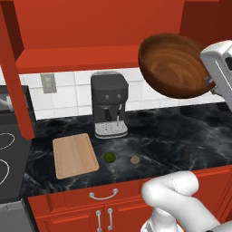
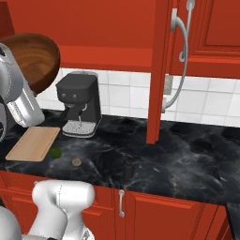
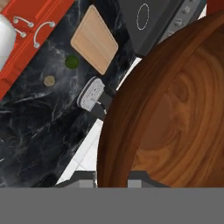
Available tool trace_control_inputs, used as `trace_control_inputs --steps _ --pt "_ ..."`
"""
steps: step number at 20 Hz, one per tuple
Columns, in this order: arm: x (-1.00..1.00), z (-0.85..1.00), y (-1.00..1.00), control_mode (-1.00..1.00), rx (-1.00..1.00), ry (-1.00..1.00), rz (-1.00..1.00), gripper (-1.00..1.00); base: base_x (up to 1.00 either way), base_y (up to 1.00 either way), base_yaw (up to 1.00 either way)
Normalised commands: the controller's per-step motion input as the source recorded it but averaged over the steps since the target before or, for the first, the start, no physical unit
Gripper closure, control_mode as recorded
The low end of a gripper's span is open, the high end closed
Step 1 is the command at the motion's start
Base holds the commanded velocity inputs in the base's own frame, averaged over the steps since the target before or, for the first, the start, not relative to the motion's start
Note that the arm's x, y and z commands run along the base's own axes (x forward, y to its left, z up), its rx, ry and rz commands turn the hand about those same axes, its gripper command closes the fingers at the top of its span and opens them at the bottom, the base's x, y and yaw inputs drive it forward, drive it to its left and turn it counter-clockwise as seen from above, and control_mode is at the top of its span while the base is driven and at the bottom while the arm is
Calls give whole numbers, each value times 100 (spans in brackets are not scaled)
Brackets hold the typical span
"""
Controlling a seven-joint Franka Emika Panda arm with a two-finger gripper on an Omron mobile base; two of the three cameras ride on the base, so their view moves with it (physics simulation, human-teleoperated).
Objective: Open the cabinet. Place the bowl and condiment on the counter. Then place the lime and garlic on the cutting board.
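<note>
Item: bowl [image 1: 174, 65]. You are holding it tilted in the air, high above the counter [image 1: 158, 140], with its rim sitting between the gripper [image 3: 113, 183] jaws clamped on it. Below are lying: lime [image 1: 109, 157], garlic [image 1: 134, 159], cutting board [image 1: 74, 155].

bowl [image 1: 174, 65] tilted, airborne | condiment [image 1: 186, 152] upright on counter [image 1: 154, 136] | lime [image 1: 109, 157], garlic [image 1: 135, 159] (beside cutting board [image 1: 74, 155])

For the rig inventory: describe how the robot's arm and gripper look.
The arm is glossy white with rounded, tube-like links. The hand is a boxy light-grey block with darker edges. The gripper ends in two small dark grey fingertips. No cables show.
</note>
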Motion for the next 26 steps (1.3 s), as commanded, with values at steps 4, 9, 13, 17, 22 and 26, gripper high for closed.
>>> trace_control_inputs --steps 4,9,13,17,22,26 --pt "-26 -4 -10 -100 0 0 0 100 0 0 0" --pt "0 -16 0 -100 0 2 0 100 0 0 0" --pt "2 -28 0 -100 0 5 0 100 0 0 0" --pt "3 -24 0 -100 0 1 0 100 0 0 0" --pt "0 -13 0 -100 0 0 0 100 0 0 0" --pt "1 -14 0 -100 0 0 0 100 0 0 0"
